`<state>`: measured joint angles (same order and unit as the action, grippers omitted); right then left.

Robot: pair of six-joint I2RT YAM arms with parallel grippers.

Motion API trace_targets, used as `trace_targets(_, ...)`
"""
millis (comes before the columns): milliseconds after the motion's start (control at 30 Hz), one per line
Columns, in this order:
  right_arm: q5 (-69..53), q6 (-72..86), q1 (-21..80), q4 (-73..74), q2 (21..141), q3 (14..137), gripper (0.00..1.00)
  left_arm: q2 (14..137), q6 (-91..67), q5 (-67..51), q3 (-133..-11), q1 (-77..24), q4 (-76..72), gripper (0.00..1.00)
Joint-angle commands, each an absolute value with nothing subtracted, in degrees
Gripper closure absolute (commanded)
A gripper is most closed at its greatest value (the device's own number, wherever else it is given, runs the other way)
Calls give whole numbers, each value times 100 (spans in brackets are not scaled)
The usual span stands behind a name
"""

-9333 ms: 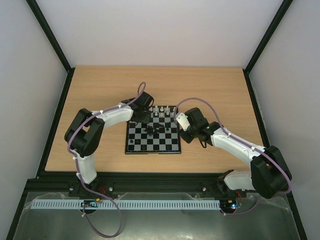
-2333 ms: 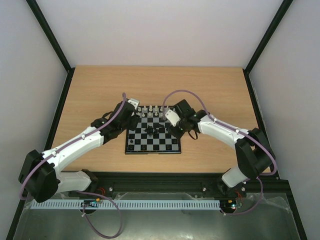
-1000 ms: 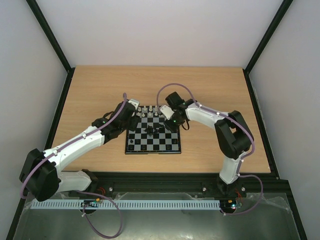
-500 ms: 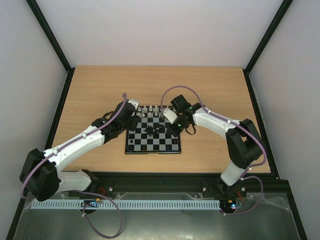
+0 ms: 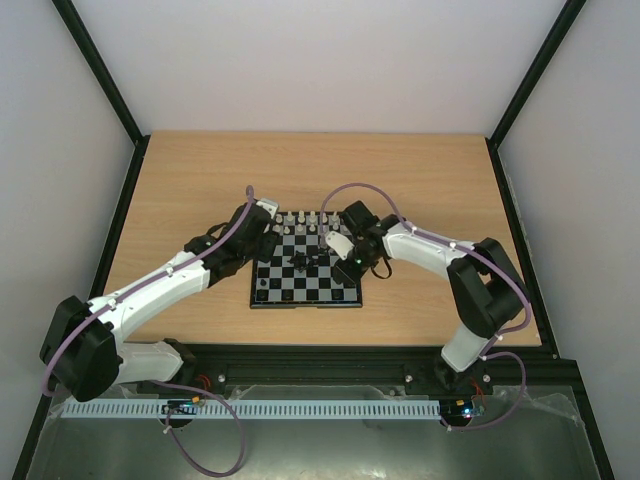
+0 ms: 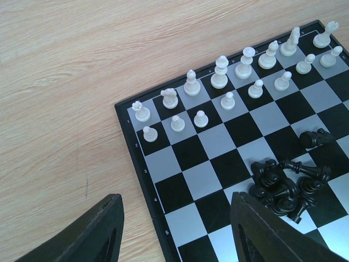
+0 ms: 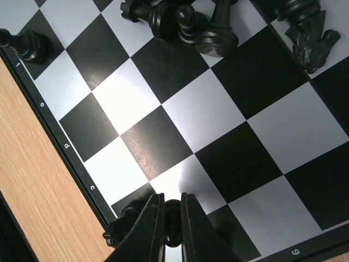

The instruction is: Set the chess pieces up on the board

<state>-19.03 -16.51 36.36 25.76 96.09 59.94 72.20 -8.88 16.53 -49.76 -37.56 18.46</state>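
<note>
Right end effector (image 7: 172,204): pinching one black piece (image 7: 172,224) near the board (image 7: 207,120) edge.
Left end effector (image 6: 177,196): fingers spread over the board's side edge.
White pieces (image 6: 234,82): two rows along one edge.
Board place: on the counter (image 5: 200,180).

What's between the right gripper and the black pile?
Only bare squares of the board, as the right wrist view shows. The right gripper, closed on a black piece, stands clear of the black pile.

Top view looks down from behind the arms (image 5: 160,285) over the whole surface (image 5: 200,180). Wrist views sit close above the board (image 6: 185,153), sharing its heaped black pieces (image 6: 283,188).
</note>
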Motion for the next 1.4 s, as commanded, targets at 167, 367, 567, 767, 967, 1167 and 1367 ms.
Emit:
trace_targets(167,-1766,-1630,3709,2558,9771,5934,96,7325,-921,1653,-5113,-3698,1940,45)
trace_targets(367,-1802,-1610,3734,2543,9865,5943,95,7334,-923,1644,-5115,-3691,1950,45)
trace_targets(567,-1806,-1593,3753,2517,9927,5972,94,7349,-929,1627,-5115,-3691,1960,45)
trace_targets(767,-1796,-1592,3768,2490,10007,5977,93,7366,-932,1613,-5124,-3692,1966,45)
trace_targets(967,-1753,-1526,3771,2455,9962,5990,76,7385,-932,1609,-5125,-3683,1975,45)
trace_targets(1167,-1783,-1468,3756,2646,9795,6181,72,7405,-932,1600,-5133,-3674,1973,45)
trace_targets(1367,-2048,-1425,3519,2876,9423,6438,69,7489,-940,1544,-5137,-3658,1968,45)
